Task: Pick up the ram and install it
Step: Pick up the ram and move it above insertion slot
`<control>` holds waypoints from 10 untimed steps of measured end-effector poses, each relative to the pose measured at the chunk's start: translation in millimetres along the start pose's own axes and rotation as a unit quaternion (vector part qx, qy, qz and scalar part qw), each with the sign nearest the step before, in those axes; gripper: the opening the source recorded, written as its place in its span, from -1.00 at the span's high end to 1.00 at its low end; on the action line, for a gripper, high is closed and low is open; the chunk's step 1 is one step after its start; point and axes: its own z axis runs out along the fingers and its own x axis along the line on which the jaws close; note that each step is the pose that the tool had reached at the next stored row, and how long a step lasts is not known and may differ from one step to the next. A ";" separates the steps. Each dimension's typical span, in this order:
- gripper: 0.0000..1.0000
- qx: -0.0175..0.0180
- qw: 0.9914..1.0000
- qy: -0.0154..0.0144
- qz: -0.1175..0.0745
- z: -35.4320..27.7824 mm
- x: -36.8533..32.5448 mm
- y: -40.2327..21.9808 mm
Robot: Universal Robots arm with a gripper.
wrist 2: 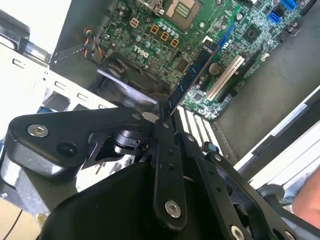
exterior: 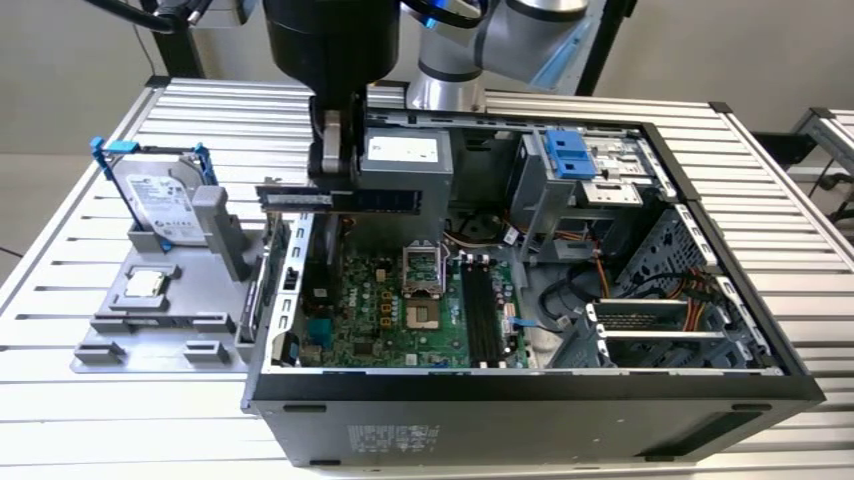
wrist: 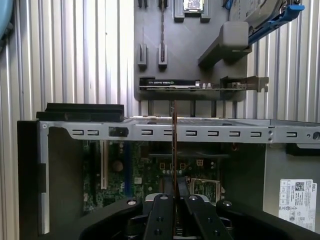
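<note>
Soft, even light; bright outside, dim within.
In the exterior view the slatted table [exterior: 80,250] was lit evenly, with only faint shadows cast, while the open computer case [exterior: 534,400] was shaded inside. In the second wrist view a patch beyond the case was washed out to white. The motherboard [wrist 2: 165,30] was well lit and the gripper [wrist 2: 162,117] was left dark.

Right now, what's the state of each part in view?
gripper, shut on the ram
ram, held on edge over the case wall, not seated
case, side open, motherboard exposed
ram slots, empty
hard drive, standing tilted in the grey fixture
processor, lying flat on the grey fixture
</note>
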 end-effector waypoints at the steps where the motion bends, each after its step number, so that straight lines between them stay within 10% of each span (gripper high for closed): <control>1: 1.00 0.000 1.000 0.000 0.000 0.0 -0.3 -0.3; 10: 1.00 0.000 1.000 0.000 0.000 0.1 -3.2 -8.2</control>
